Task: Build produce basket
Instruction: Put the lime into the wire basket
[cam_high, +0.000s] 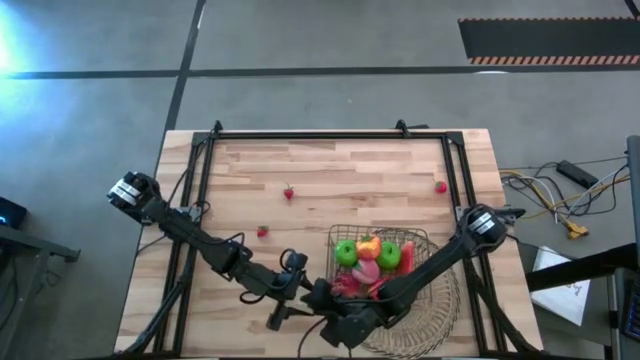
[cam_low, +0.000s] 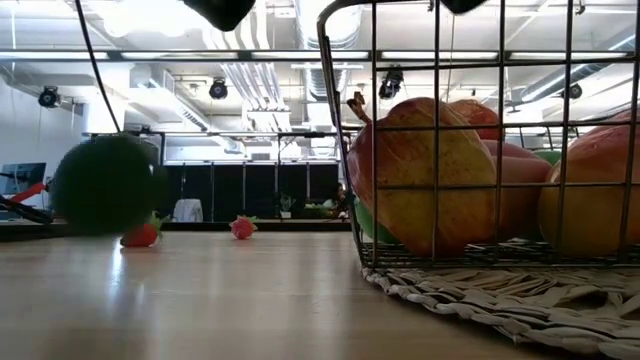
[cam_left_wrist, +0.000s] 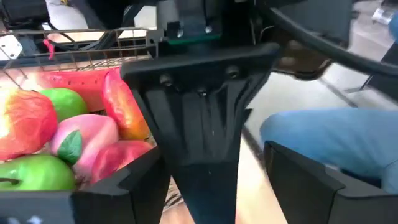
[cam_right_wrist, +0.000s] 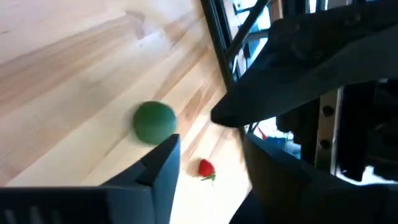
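Copper wire-grid basket (cam_high: 418, 240) on woven mat (cam_high: 430, 318); glossy produce (cam_high: 368, 262) inside. Both grippers' jaws apart, empty.

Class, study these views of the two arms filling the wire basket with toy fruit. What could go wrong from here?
1. The left gripper and right gripper are crowded together beside the basket. They could knock each other or its wire wall.
2. The green ball is loose in the air above the table right by the right gripper, so it might land and roll away.
3. The small berry near it could be knocked aside too.
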